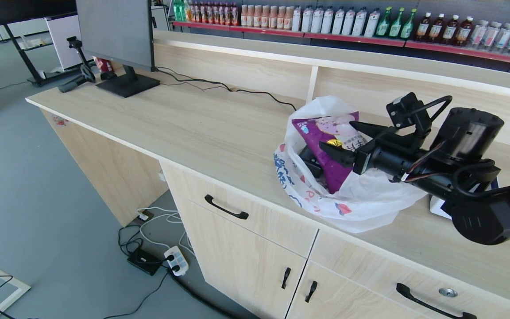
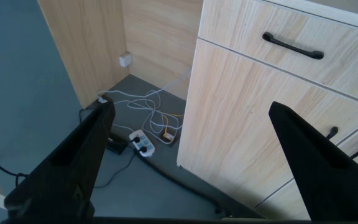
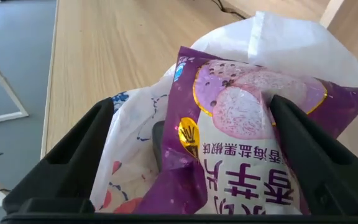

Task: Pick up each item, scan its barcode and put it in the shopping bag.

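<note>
One item: snack pouch (image 1: 314,128), between released fingers of right gripper (image 1: 336,135).
Handling: light, crinkly, probably slippery; pinch top edge.

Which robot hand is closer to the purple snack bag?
Right. The right gripper is open with a finger on either side of the snack bag, over the shopping bag. The left gripper is held out in front of the cabinet, well away from it.
</note>
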Robot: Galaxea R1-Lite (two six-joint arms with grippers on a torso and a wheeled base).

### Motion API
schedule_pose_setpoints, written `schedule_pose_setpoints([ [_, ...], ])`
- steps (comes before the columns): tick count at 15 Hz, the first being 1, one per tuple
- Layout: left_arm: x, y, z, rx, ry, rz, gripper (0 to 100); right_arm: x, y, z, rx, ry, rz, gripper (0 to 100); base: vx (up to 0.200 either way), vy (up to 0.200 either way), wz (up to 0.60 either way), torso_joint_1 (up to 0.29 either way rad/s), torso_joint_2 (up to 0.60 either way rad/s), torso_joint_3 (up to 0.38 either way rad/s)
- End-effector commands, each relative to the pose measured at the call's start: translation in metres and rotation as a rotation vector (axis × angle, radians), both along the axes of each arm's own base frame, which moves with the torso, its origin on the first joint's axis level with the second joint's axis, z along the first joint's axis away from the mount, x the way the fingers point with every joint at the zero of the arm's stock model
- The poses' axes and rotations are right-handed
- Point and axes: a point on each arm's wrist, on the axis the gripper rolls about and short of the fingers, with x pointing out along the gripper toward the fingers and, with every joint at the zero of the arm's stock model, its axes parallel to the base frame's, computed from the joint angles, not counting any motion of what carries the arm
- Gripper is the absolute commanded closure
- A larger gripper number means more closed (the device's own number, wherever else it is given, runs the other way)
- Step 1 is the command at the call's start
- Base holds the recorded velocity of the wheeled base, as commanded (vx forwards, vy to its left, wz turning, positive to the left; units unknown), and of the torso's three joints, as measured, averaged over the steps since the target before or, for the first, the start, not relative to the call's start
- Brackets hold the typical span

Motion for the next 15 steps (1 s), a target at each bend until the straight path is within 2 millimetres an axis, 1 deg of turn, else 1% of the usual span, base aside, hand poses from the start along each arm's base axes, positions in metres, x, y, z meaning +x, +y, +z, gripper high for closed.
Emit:
schedule_pose_setpoints([
  [1, 0.000, 0.000, 0.000, 0.000, 0.002, 0.000, 0, 0.004, -0.009, 0.005, 0.008, -0.016, -0.025, 0, 0.000, 0.000, 0.00, 0.000, 0.00, 0.000],
  [2, 0.000, 0.000, 0.000, 0.000, 0.000, 0.001, 0, -0.001, -0.026, 0.012, 0.031, -0.021, -0.060, 0, 0.000, 0.000, 0.00, 0.000, 0.00, 0.000],
  [3, 0.000, 0.000, 0.000, 0.000, 0.000, 0.000, 0, -0.005, -0.035, 0.019, 0.047, -0.030, -0.081, 0, 0.000, 0.000, 0.00, 0.000, 0.00, 0.000],
  [5, 0.000, 0.000, 0.000, 0.000, 0.000, 0.001, 0, -0.012, -0.040, 0.031, 0.067, -0.058, -0.089, 0, 0.000, 0.000, 0.00, 0.000, 0.00, 0.000],
  [6, 0.000, 0.000, 0.000, 0.000, 0.000, 0.000, 0, -0.030, -0.041, 0.047, 0.102, -0.084, -0.083, 0, 0.000, 0.000, 0.00, 0.000, 0.00, 0.000],
  [7, 0.000, 0.000, 0.000, 0.000, 0.000, 0.000, 0, -0.042, -0.043, 0.054, 0.111, -0.102, -0.081, 0, 0.000, 0.000, 0.00, 0.000, 0.00, 0.000],
  [8, 0.000, 0.000, 0.000, 0.000, 0.000, 0.000, 0, -0.047, -0.044, 0.055, 0.113, -0.102, -0.081, 0, 0.000, 0.000, 0.00, 0.000, 0.00, 0.000],
  [9, 0.000, 0.000, 0.000, 0.000, 0.000, -0.002, 0, -0.056, -0.045, 0.057, 0.122, -0.103, -0.079, 0, 0.000, 0.000, 0.00, 0.000, 0.00, 0.000],
  [10, 0.000, 0.000, 0.000, 0.000, 0.000, 0.000, 0, -0.090, -0.052, 0.058, 0.176, -0.081, -0.120, 0, 0.000, 0.000, 0.00, 0.000, 0.00, 0.000],
  [11, 0.000, 0.000, 0.000, 0.000, 0.000, 0.000, 0, -0.118, -0.057, 0.052, 0.222, -0.049, -0.167, 0, 0.000, 0.000, 0.00, 0.000, 0.00, 0.000],
  [12, 0.000, 0.000, 0.000, 0.000, 0.002, 0.000, 0, -0.141, -0.060, 0.039, 0.243, -0.006, -0.186, 0, 0.000, 0.000, 0.00, 0.000, 0.00, 0.000],
  [15, 0.000, 0.000, 0.000, 0.000, 0.000, 0.000, 0, -0.204, -0.072, -0.014, 0.229, 0.119, -0.241, 0, 0.000, 0.000, 0.00, 0.000, 0.00, 0.000],
])
